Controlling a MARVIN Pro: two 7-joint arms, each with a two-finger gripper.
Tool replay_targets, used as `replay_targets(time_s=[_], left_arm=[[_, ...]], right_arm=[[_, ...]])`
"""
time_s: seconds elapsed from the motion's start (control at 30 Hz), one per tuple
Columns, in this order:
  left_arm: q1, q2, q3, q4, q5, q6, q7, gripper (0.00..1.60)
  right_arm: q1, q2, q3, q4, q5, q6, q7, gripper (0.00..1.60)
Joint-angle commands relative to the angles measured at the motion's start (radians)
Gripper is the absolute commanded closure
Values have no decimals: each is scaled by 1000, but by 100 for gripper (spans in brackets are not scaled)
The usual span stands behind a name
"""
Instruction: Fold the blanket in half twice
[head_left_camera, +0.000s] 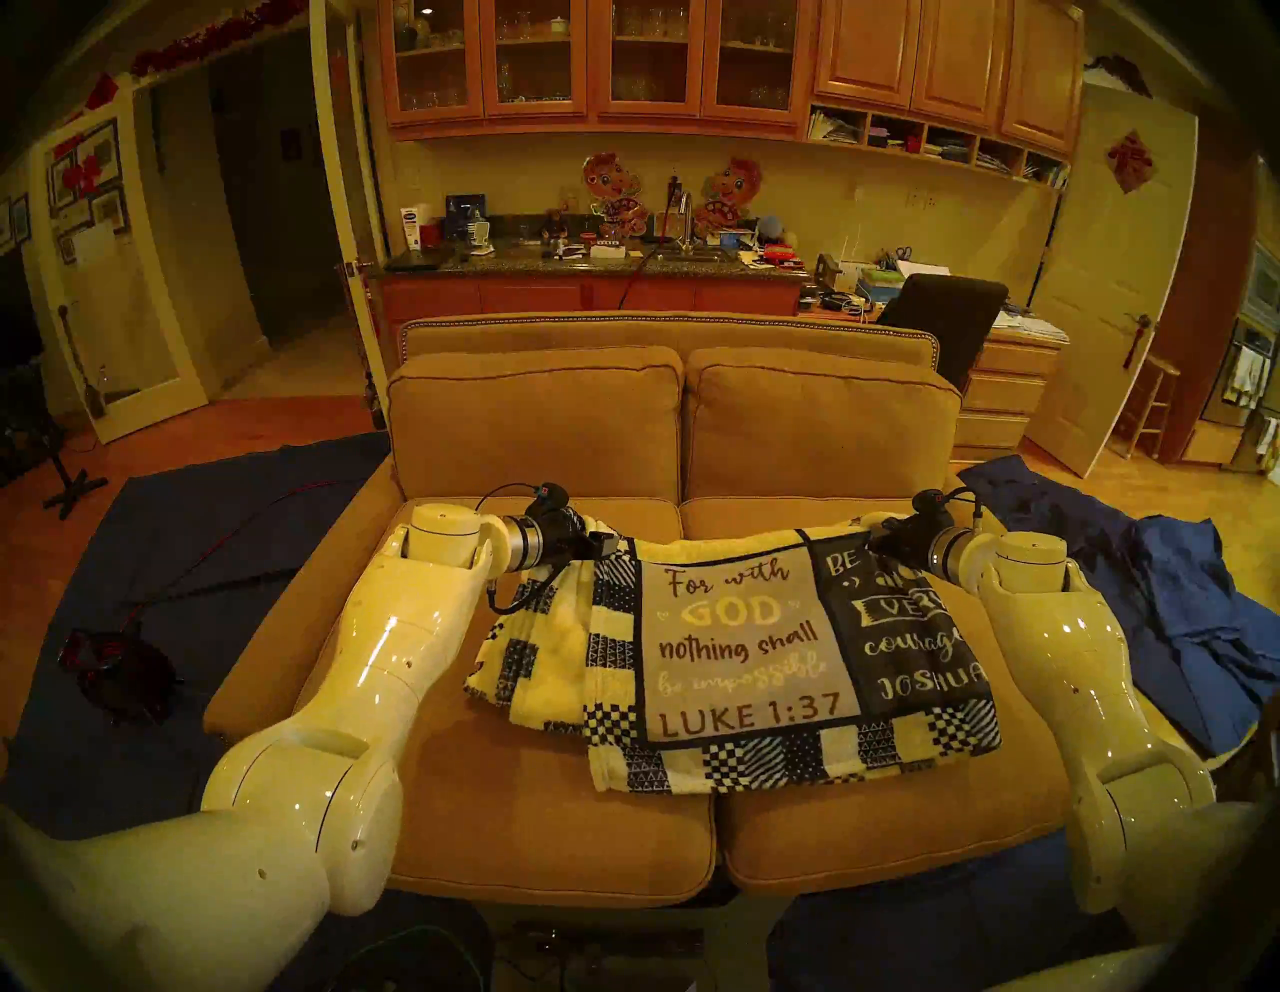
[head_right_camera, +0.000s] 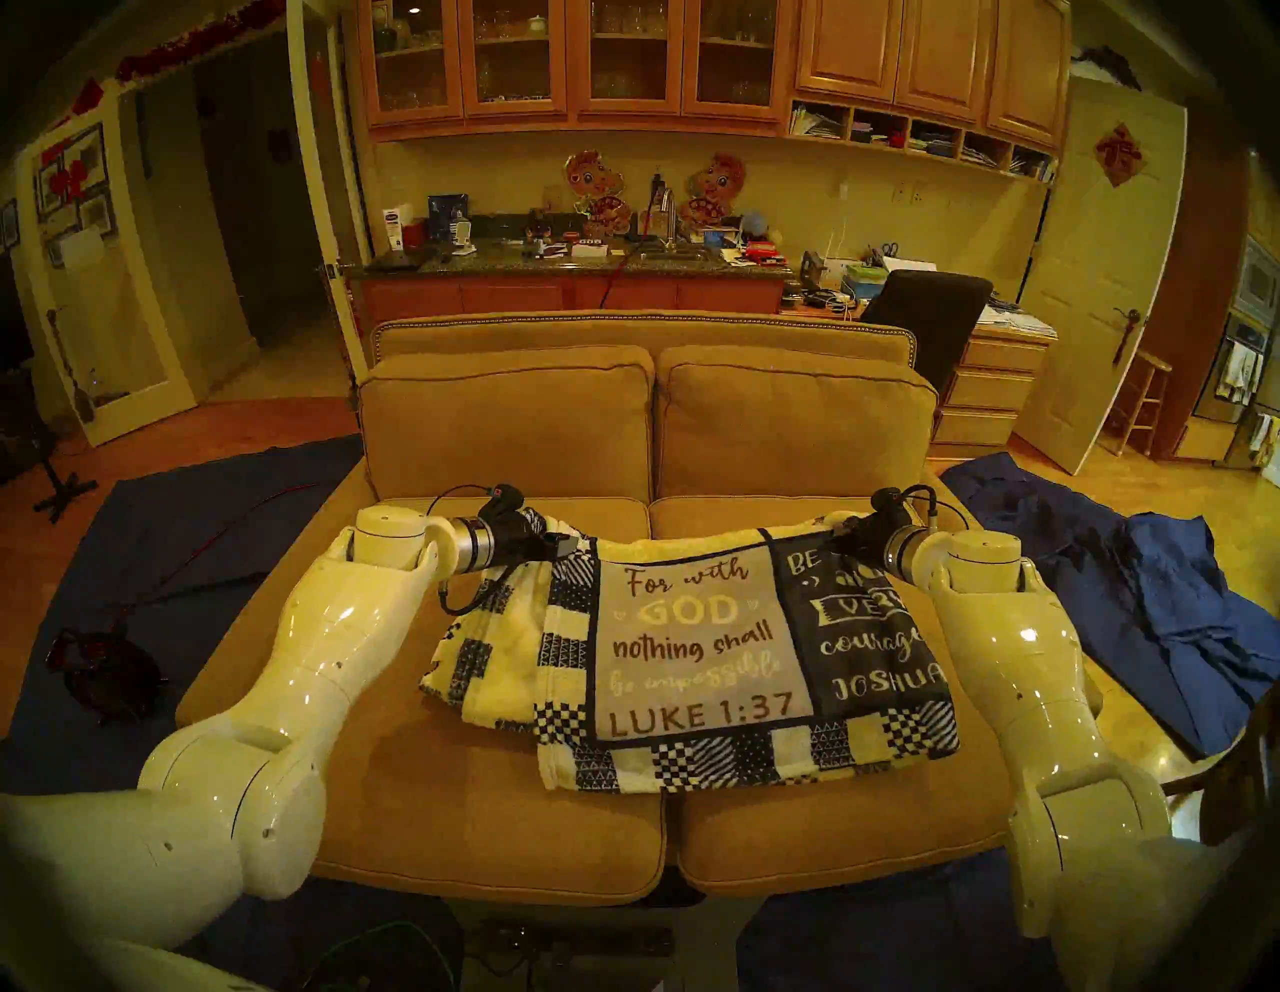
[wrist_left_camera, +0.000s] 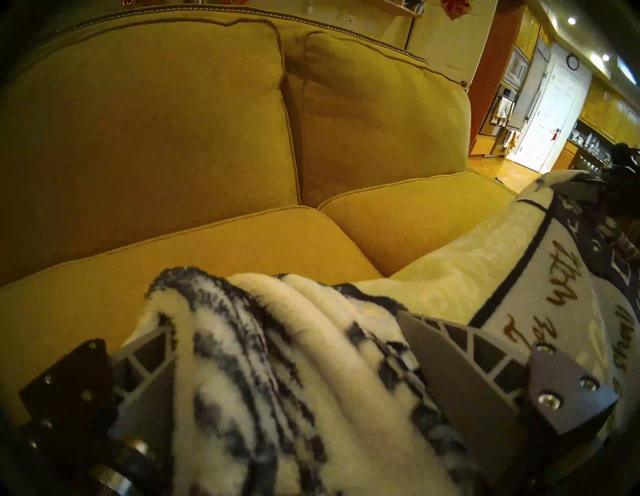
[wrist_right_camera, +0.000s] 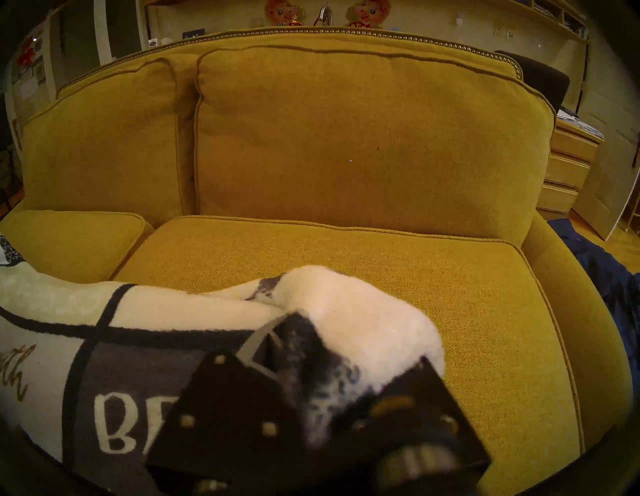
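Observation:
The blanket (head_left_camera: 748, 644), cream and navy with verse panels, lies folded on the sofa seat (head_left_camera: 540, 796) with its printed side up. Its far edge runs between my two grippers. My left gripper (head_left_camera: 613, 547) is at the far left corner with its fingers (wrist_left_camera: 450, 350) spread wide. Bunched folds of the blanket (wrist_left_camera: 277, 363) lie loosely between them. My right gripper (head_left_camera: 874, 544) is at the far right corner, shut on a cream wad of the blanket (wrist_right_camera: 346, 311). The near edge lies flat on the cushion.
The sofa's back cushions (head_left_camera: 817, 429) rise just beyond both grippers. Plain dark blue cloths cover the floor on the left (head_left_camera: 173, 526) and right (head_left_camera: 1177, 589) of the sofa. A red cable bundle (head_left_camera: 118, 658) lies on the left cloth.

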Motion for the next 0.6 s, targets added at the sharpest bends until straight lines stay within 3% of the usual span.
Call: replay_targets(time_s=[0.0, 0.33, 0.53, 0.57], left_arm=[[69, 33, -15, -122, -9, 6, -21, 0], [137, 68, -55, -258, -18, -13, -32, 0], [183, 76, -78, -350, -32, -22, -48, 0], [203, 77, -83, -379, -35, -20, -51, 0]], right_arm=[[114, 11, -15, 44, -25, -18, 10, 160], [173, 18, -58, 136, -47, -23, 46, 160], [176, 37, -62, 169, -37, -19, 113, 160], [174, 45, -54, 174, -25, -19, 143, 152]])
